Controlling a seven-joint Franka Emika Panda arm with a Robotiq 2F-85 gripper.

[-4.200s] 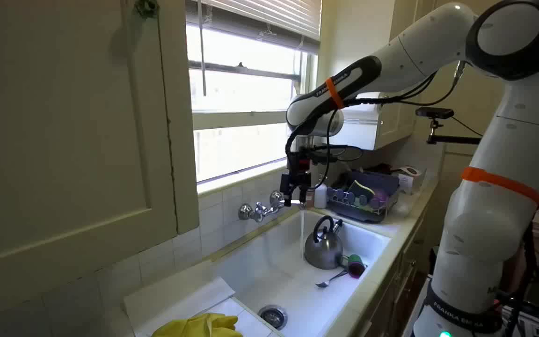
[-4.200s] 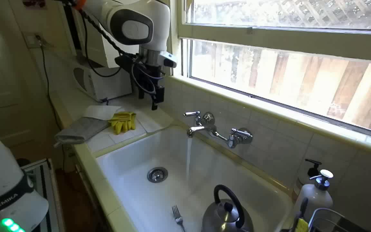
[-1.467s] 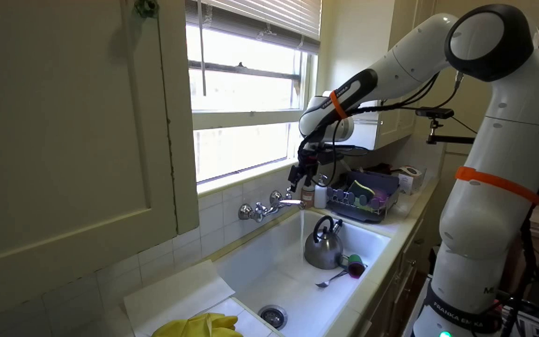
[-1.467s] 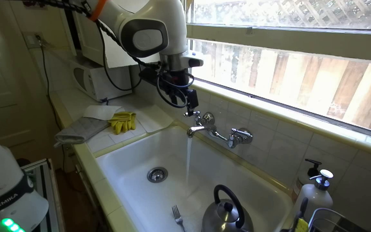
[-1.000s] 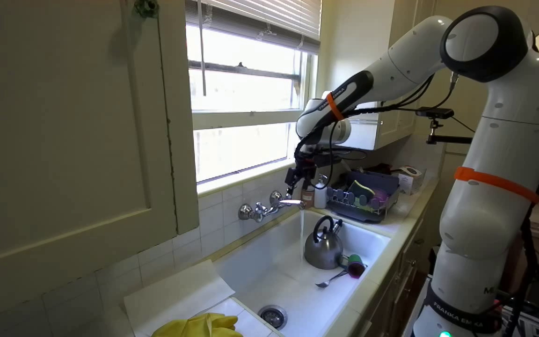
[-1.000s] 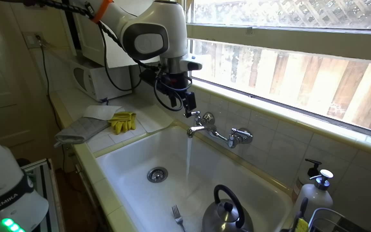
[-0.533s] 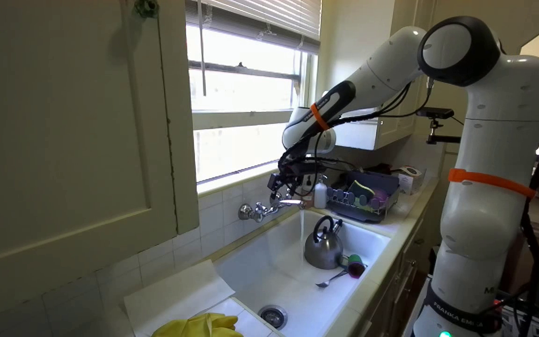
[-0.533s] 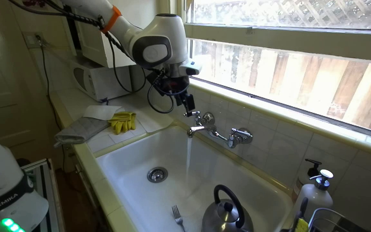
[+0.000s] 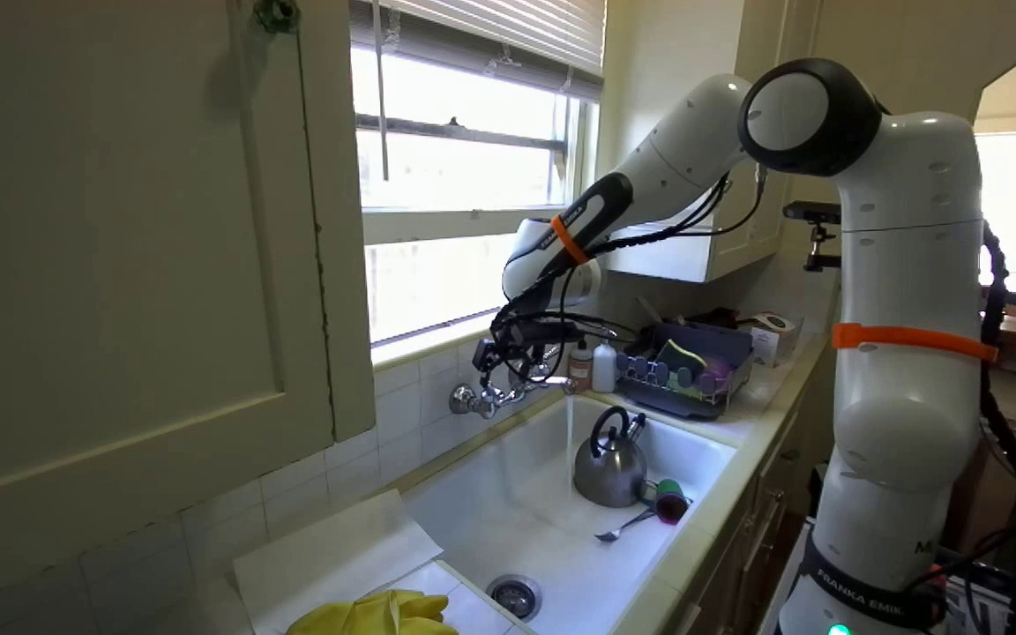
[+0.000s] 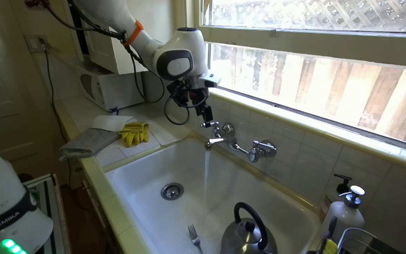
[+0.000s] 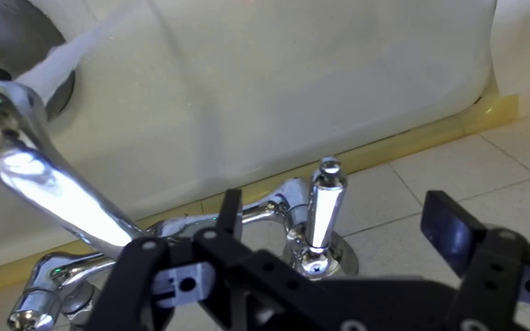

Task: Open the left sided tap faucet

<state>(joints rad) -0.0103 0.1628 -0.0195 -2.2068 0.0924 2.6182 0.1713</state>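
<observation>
The left tap handle (image 11: 325,216) is a small chrome lever on the faucet's left end. In the wrist view it stands between my gripper's (image 11: 341,218) two fingers, with gaps on both sides. The gripper is open and holds nothing. In both exterior views the gripper (image 9: 508,375) (image 10: 206,121) is tilted down at the left handle (image 10: 208,125); the fingers partly hide it. Whether a finger touches it I cannot tell. The right handle (image 10: 259,145) is farther along the faucet. Water (image 10: 206,173) runs from the chrome spout (image 11: 62,197).
The white sink (image 10: 136,176) lies below the faucet. A kettle (image 10: 248,236) and a fork (image 10: 194,236) are in it. The tiled wall (image 10: 305,162) is close behind the faucet. Yellow gloves (image 10: 134,133) lie left of the sink. A dish rack (image 9: 684,406) and soap bottles stand at the far end.
The arm has swung over and lowered; the gripper has tilted and moved down to the left handle. In the last half second it moved a little farther along the wall. Water runs throughout.
</observation>
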